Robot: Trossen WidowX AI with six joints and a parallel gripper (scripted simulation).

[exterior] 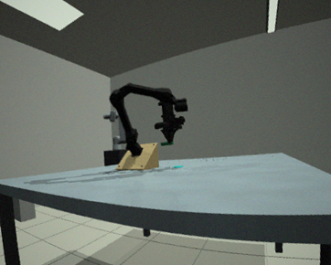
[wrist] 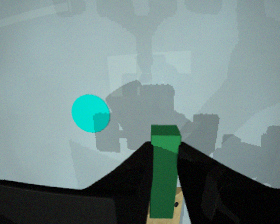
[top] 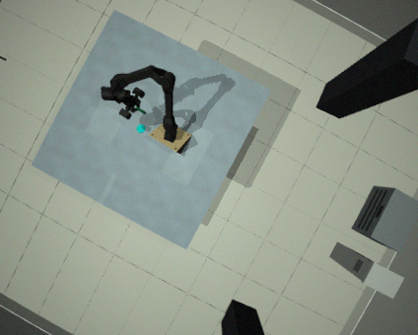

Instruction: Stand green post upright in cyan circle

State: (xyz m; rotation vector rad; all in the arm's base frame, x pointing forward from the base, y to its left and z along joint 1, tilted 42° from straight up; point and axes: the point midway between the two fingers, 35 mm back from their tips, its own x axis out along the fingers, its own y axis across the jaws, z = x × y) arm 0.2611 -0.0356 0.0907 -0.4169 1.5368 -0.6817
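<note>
The green post (top: 141,110) (exterior: 167,143) (wrist: 164,185) is held in the air, lying roughly level rather than upright. My gripper (top: 136,107) (exterior: 170,142) (wrist: 164,148) is shut on it and points down, well above the table. In the wrist view the post runs from between the fingertips toward the bottom edge. The cyan circle (top: 141,128) (exterior: 178,167) (wrist: 87,112) lies flat on the table with nothing standing in it. In the wrist view it is to the left of the fingertips, and a shadow covers its lower right part.
The arm's wooden wedge base (top: 160,137) (exterior: 150,155) stands on the blue-grey table (top: 148,197) (exterior: 235,178), close beside the cyan circle. Shadows of the arm fall across the table around the circle and base.
</note>
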